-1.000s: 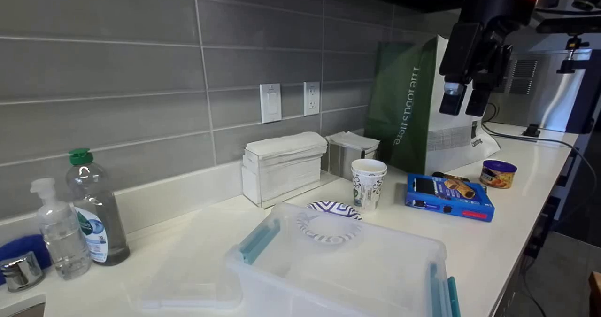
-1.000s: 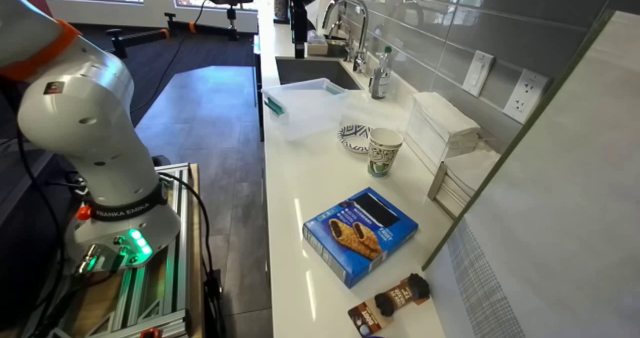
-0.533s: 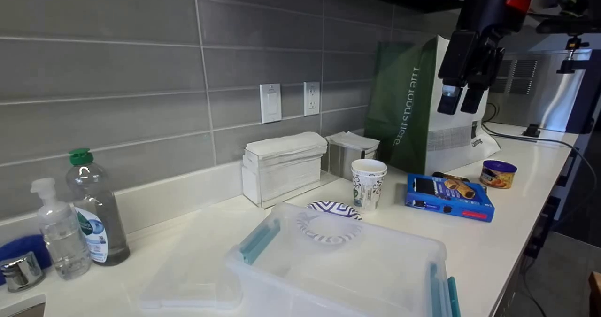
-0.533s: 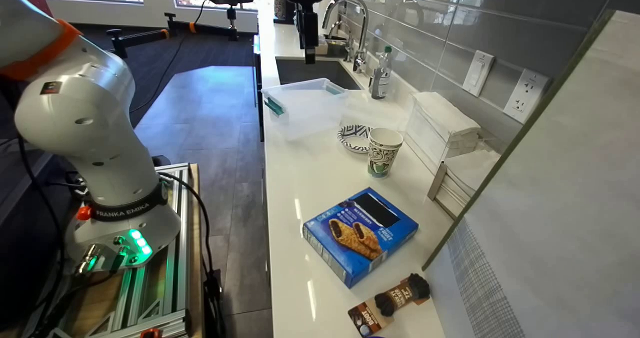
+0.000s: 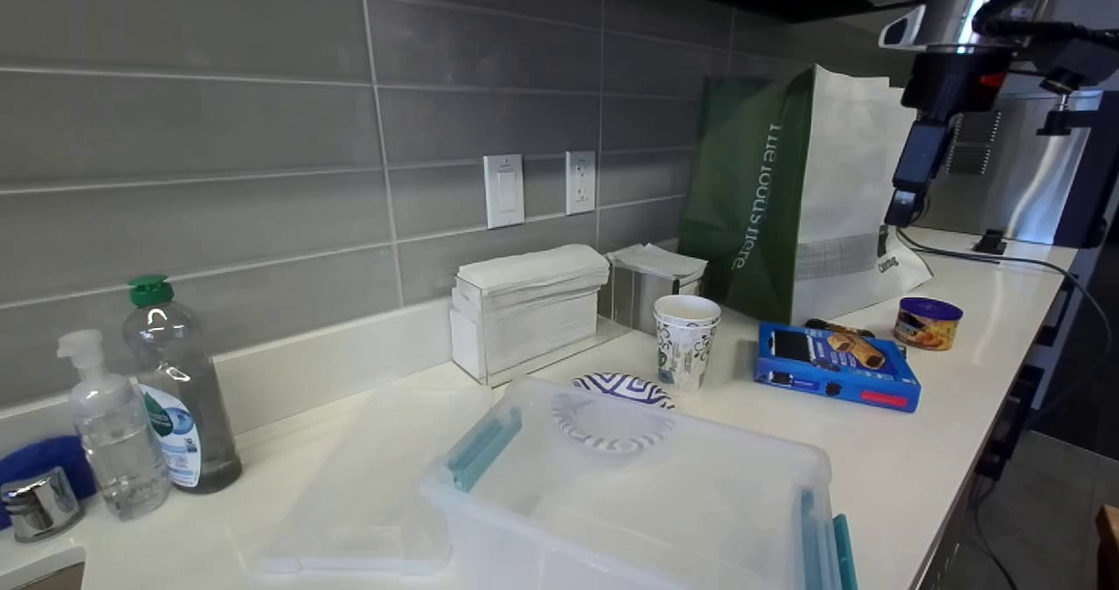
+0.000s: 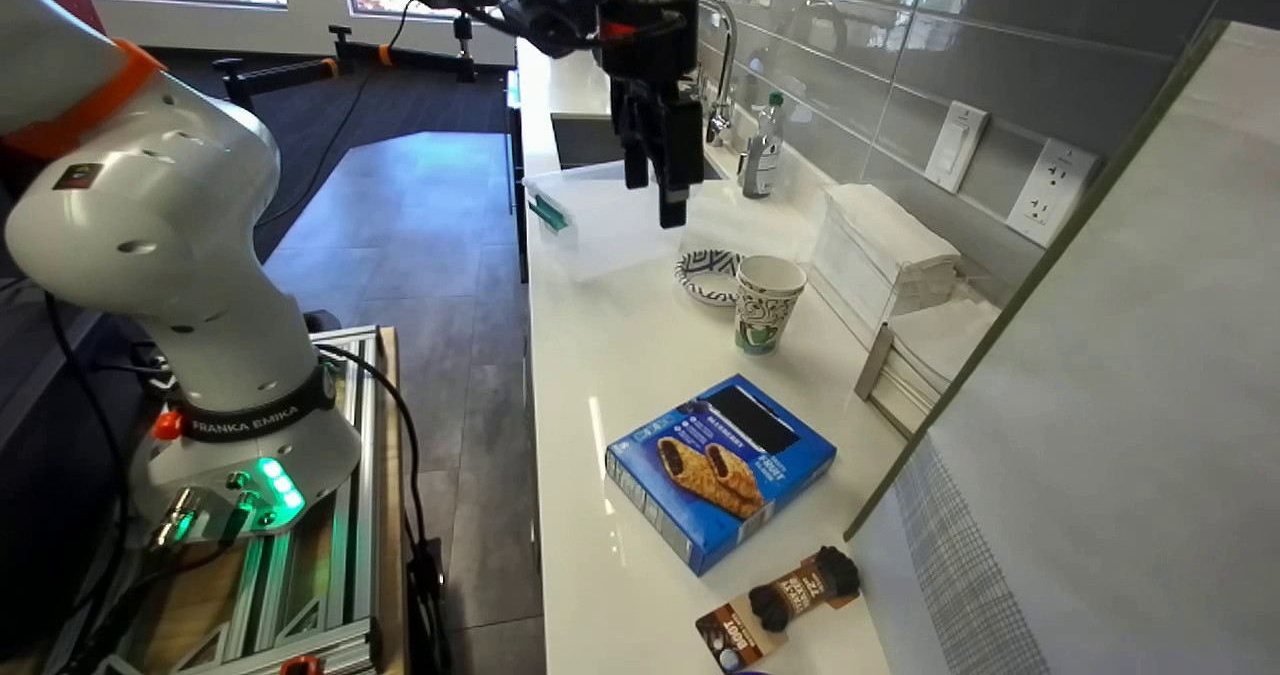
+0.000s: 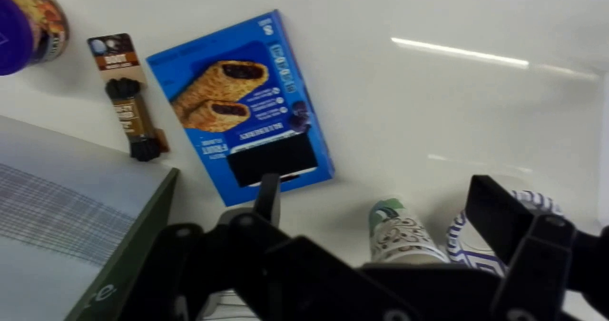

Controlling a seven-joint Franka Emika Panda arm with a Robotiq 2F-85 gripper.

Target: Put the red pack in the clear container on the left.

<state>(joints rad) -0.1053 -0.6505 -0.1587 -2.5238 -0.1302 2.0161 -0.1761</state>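
Note:
The red pack looks to be the reddish-brown lace pack. Beside it is a blue snack box (image 5: pixel 835 367) with a small red label on its side. It lies flat on the counter, also in an exterior view (image 6: pixel 720 470) and the wrist view (image 7: pixel 223 159). The clear container (image 5: pixel 699 494) has teal handles and no lid on it; it also shows in an exterior view (image 6: pixel 610 245), near the sink. My gripper (image 7: pixel 376 187) is open and empty, with its jaws wide apart. It hangs high above the counter in both exterior views (image 6: pixel 655 200), (image 5: pixel 900 212).
Paper cups (image 6: pixel 765 300) and a patterned bowl (image 6: pixel 708 277) stand between box and container. Napkin holders (image 5: pixel 533 310) and a tall paper bag (image 5: pixel 852 179) line the wall. The lace pack (image 7: pixel 128 111) and a purple-lidded can (image 5: pixel 928 323) lie beyond the box.
My gripper has moved away from the container's side, toward the blue box's end of the counter. It has also turned, so its fingers now line up in an exterior view. The objects stay put.

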